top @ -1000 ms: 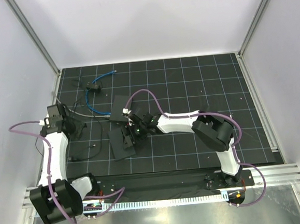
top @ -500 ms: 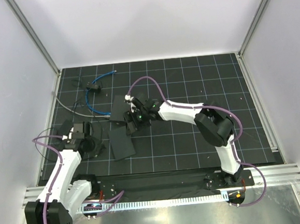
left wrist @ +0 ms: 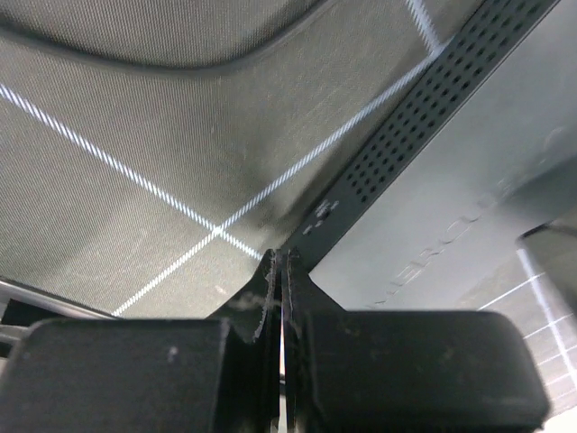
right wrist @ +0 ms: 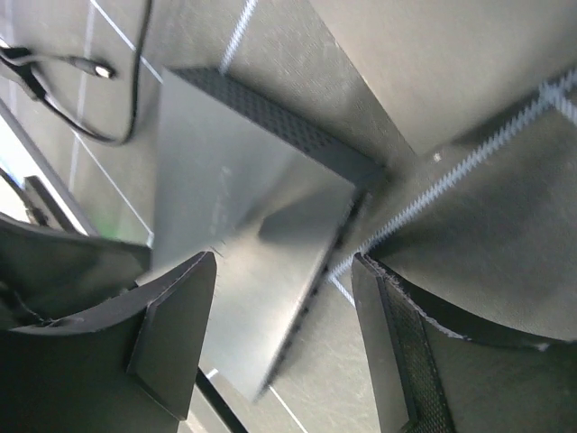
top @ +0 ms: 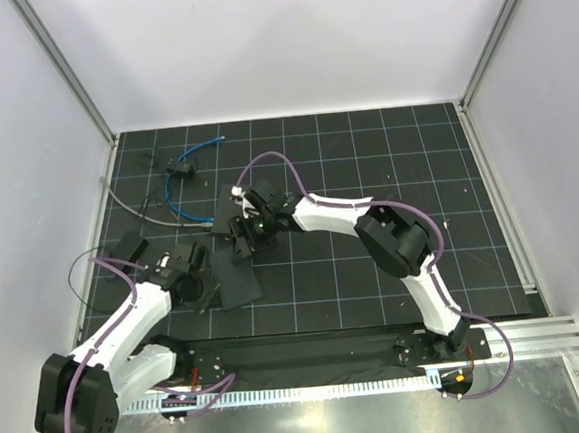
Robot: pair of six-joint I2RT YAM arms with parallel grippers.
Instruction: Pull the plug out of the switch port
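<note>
Plug [top: 211,221]: pale tip of blue cable [top: 170,191], just up-left of right end effector [top: 239,240], at left edge of small black switch box [top: 230,201]. Whether seated in port, cannot tell.
Switch box: just beyond right end effector; contact unclear.
Right end effector: released, fingers wide apart, nothing between them, flat black slab [right wrist: 243,207] beneath.
Left end effector [left wrist: 278,271]: clenched, empty, tips at slab's perforated edge; plug well up-right of it.
Grey cable [top: 128,209]: up-left of left end effector, lying on worktop [top: 365,160].

The gridded black mat [top: 364,140] bears a black box [top: 226,199], flat slab [top: 236,279], blue cable [top: 171,198], grey cable [top: 128,207].
</note>
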